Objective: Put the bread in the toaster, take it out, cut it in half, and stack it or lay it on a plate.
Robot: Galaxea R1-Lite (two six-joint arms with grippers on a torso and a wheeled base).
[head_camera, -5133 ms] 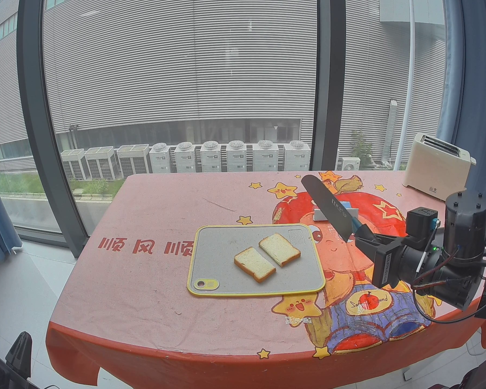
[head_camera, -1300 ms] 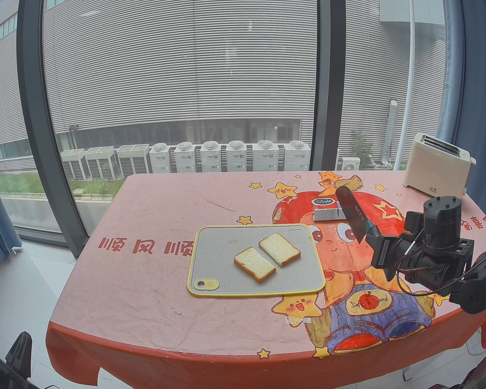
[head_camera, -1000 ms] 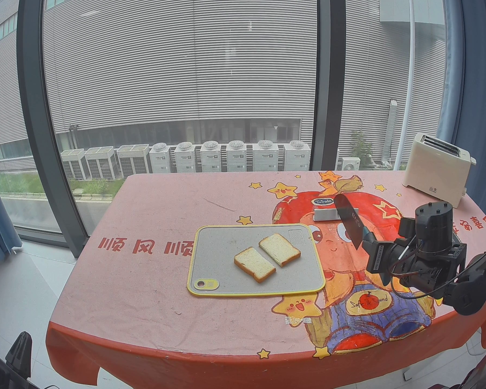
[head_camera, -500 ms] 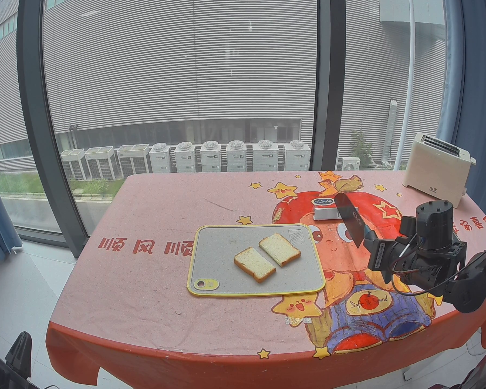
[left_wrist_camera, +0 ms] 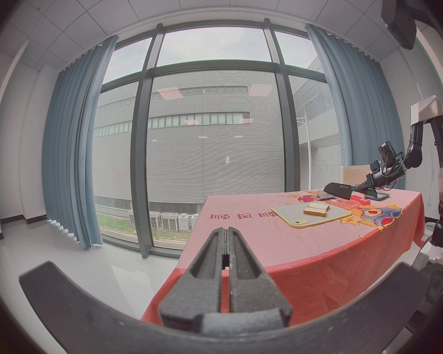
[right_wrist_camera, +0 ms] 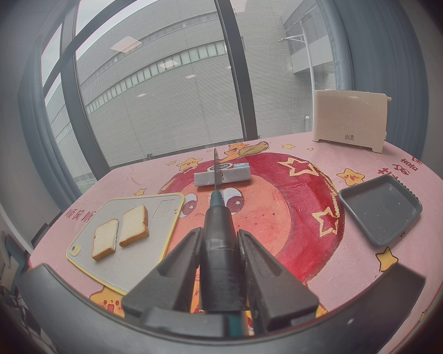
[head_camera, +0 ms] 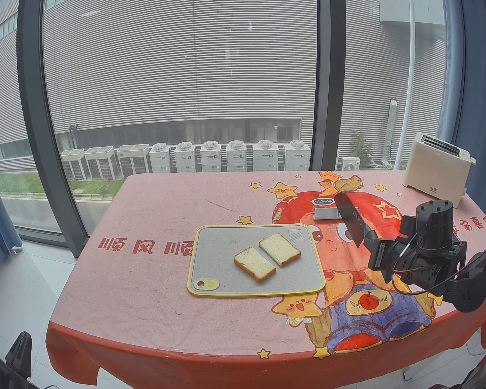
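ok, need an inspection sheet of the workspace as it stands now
Surface: table under a pink cartoon cloth, lying flat.
Job's things: nearer bread half and farther bread half side by side on the cutting board; toaster at the far right corner; grey plate bare, by the right edge; knife held, blade pointing at the knife rest.
Clutter: nothing seen.
Grippers: right gripper shut on the knife's handle, above the cloth to the right of the board; left gripper shut, holding nothing, away from the table.
Cables: black leads looped at the right wrist.
Surroundings: window, blue curtains.
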